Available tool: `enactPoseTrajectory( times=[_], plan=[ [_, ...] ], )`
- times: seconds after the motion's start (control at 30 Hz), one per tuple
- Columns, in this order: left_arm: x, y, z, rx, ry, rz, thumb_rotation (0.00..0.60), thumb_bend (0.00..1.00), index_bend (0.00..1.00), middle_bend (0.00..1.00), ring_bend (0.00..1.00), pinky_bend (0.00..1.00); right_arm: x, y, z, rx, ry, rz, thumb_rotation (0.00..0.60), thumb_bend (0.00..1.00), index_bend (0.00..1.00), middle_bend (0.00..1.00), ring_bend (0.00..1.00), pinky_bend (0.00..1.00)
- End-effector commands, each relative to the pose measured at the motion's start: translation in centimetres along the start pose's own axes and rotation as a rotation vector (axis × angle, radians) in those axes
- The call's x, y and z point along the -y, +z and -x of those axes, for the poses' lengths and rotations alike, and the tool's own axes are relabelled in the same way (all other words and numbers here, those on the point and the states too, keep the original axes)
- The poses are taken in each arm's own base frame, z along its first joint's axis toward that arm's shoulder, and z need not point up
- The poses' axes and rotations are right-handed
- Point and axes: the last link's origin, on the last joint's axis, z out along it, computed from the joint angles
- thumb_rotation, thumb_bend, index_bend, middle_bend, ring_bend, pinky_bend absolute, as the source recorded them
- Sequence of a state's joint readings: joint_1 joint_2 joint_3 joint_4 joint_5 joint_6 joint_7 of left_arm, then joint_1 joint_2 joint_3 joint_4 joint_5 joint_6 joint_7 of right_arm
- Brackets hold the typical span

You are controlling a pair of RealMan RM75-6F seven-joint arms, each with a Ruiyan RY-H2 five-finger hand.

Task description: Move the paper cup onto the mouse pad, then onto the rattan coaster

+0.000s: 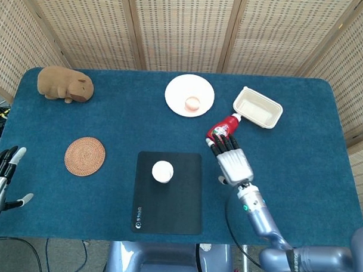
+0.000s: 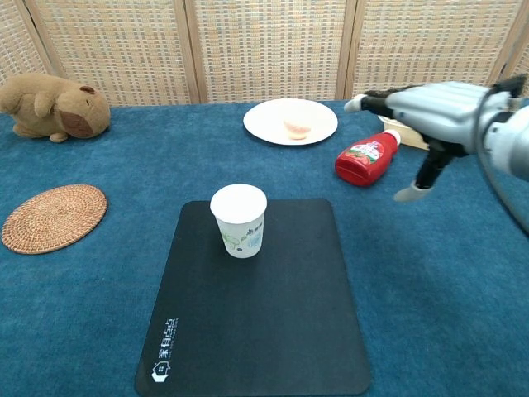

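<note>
The white paper cup point(image 1: 162, 171) stands upright on the rear half of the black rectangular mouse pad point(image 1: 167, 210). Left of the pad lies the round woven rattan coaster point(image 1: 85, 156); behind that, the brown plush capybara point(image 1: 64, 85). Behind the pad sits the round white plate point(image 1: 189, 94), holding what may be food. Right of it lie the red squeeze bottle point(image 1: 222, 130) and cream rectangular tray point(image 1: 257, 107).

We see a white cup point(image 2: 239, 219) with a small green print on a black mouse pad point(image 2: 256, 306) with white lettering, a tan woven coaster point(image 2: 54, 217), a red ketchup bottle point(image 2: 366, 157), a brown plush point(image 2: 54, 107) and a teal tabletop point(image 1: 301, 134).
</note>
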State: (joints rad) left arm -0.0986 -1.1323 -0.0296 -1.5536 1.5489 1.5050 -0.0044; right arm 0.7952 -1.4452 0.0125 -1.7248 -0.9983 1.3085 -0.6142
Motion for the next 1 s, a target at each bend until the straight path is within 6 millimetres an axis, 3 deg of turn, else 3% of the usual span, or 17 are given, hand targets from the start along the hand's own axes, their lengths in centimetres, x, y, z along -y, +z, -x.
enactPoseTrajectory(
  times=[0.03, 0.2, 0.4, 0.73, 1.0],
  plan=[
    [-0.4, 0.0, 0.2, 0.001, 0.007, 0.008, 0.600, 0.14, 0.00, 0.00, 0.00, 0.00, -5.1, -4.4, 0.5, -0.059, 0.017, 0.065, 0.600, 0.05, 0.00, 0.00, 0.00, 0.00],
    [-0.8, 0.1, 0.5, 0.001, 0.026, 0.015, 0.600, 0.14, 0.00, 0.00, 0.00, 0.00, -8.8, -8.8, 1.2, -0.112, 0.033, 0.131, 0.600, 0.05, 0.00, 0.00, 0.00, 0.00],
    [-1.2, 0.3, 0.9, 0.017, 0.038, 0.023, 0.600, 0.14, 0.00, 0.00, 0.00, 0.00, -11.1, -12.5, 2.5, -0.152, 0.043, 0.177, 0.600, 0.05, 0.00, 0.00, 0.00, 0.00],
    [-1.9, 1.2, 1.1, 0.030, 0.033, 0.035, 0.600, 0.14, 0.00, 0.00, 0.00, 0.00, -12.7, -15.1, 2.1, -0.241, 0.088, 0.208, 0.600, 0.05, 0.00, 0.00, 0.00, 0.00],
    [-5.5, 4.2, -0.9, 0.019, 0.082, 0.203, 0.600, 0.14, 0.00, 0.00, 0.00, 0.00, -12.8, -15.1, 2.0, -0.248, 0.105, 0.177, 0.600, 0.05, 0.00, 0.00, 0.00, 0.00]
  ],
)
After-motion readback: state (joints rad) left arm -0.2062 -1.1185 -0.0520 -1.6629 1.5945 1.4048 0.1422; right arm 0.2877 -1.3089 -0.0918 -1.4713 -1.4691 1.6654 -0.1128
